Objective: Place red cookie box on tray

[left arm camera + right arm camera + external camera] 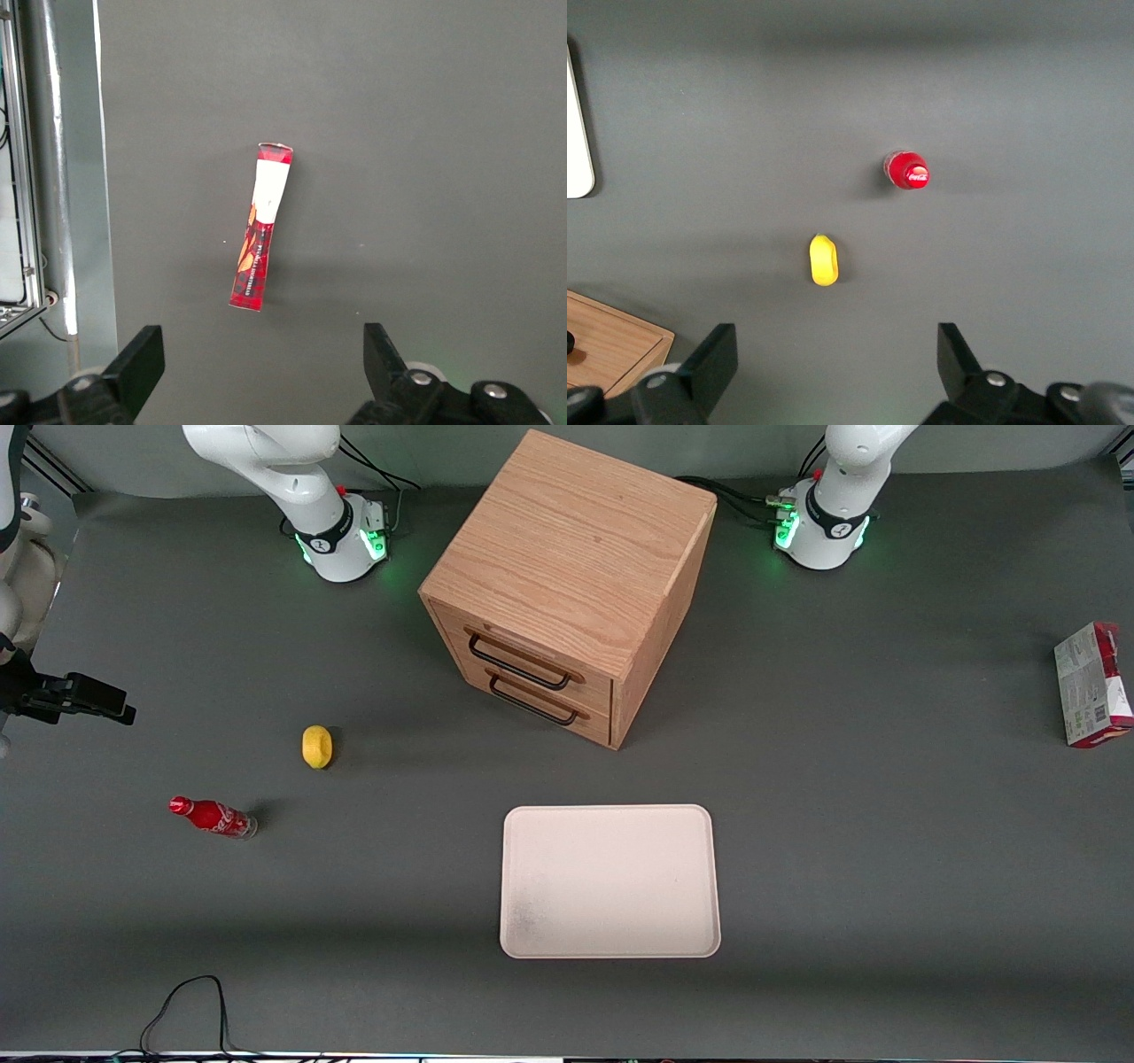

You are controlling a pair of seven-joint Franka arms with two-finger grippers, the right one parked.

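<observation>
While the tool [257,372] hangs high over the tabletop [886,850] with its fingers [142,359] spread wide and nothing between them, the red cookie box [1093,684] stands on a thin edge at the right border of the front frame, well apart from the tray [609,881] at lower centre. Seen from the wrist, the box [261,227] is a narrow, slightly slanted strip. A descent not squared to that strip could tip the carton flat or nudge it off the nearby tabletop edge, and a loose pinch on such a thin carton might let it swing during the long carry.
</observation>
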